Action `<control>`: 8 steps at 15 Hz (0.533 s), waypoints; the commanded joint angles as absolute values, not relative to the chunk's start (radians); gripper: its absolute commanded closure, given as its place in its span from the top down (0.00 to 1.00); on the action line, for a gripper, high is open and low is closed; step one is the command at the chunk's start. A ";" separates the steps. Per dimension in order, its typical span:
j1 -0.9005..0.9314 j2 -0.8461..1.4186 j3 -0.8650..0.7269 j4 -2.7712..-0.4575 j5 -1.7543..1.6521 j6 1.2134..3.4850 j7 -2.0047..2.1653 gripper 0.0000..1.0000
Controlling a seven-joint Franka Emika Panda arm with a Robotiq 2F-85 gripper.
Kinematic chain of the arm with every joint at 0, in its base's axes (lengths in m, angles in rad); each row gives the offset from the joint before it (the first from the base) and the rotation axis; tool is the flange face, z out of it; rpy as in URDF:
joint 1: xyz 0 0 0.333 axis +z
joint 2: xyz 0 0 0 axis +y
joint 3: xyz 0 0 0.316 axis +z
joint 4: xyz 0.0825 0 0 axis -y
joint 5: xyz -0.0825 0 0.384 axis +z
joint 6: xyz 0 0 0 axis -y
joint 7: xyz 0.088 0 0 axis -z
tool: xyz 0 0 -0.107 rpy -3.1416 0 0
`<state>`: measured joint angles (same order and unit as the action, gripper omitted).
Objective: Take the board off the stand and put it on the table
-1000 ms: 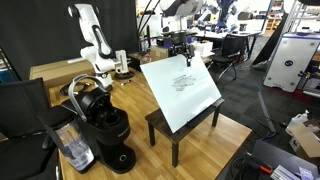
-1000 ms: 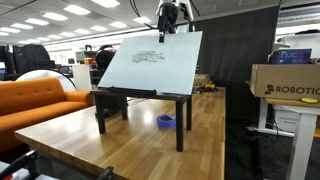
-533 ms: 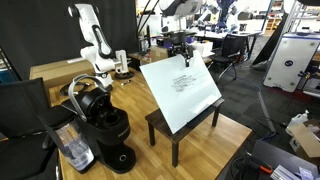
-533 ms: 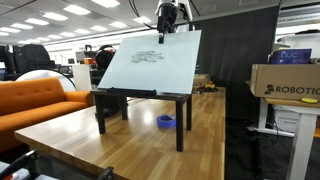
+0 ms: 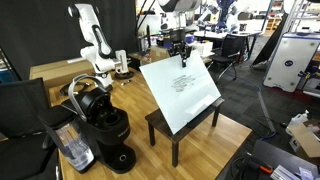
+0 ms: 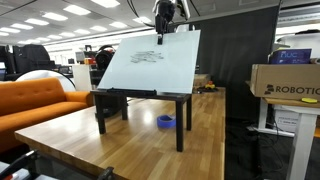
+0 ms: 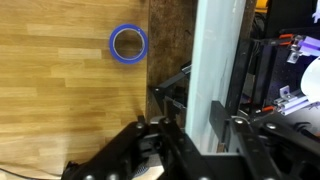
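The white board (image 5: 185, 95) (image 6: 150, 60) leans tilted on the small dark stand (image 5: 173, 148) (image 6: 180, 112), which stands on the wooden table (image 5: 205, 152) (image 6: 110, 145). My gripper (image 5: 181, 57) (image 6: 161, 36) comes down from above onto the board's top edge. In the wrist view the board (image 7: 218, 60) runs edge-on between the two black fingers (image 7: 248, 140) of the gripper (image 7: 210, 135). The jaws stand close on either side of it. Whether they press on it does not show. The stand's dark top (image 7: 170, 50) lies beside the board.
A blue tape ring (image 7: 128, 43) (image 6: 166, 122) lies on the table beside the stand. A black coffee machine (image 5: 105, 125) stands near a table corner. A white arm (image 5: 93, 40) sits behind. An orange sofa (image 6: 35, 100) and cardboard boxes (image 6: 285, 80) flank the table.
The jaws have drawn in from wide open toward the board's top edge. The board, the stand and the arm have kept their places.
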<state>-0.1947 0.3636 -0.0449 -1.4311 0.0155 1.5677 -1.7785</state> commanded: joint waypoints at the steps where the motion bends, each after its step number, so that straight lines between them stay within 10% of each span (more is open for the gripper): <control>1: -0.178 0.328 -0.044 -1.454 -0.004 1.573 -1.742 0.14; 8: -0.130 0.052 -0.048 -1.685 -0.084 1.520 -1.598 0.01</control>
<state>-0.1502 0.1951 -0.0448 -1.5336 -0.0489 1.5146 -1.6416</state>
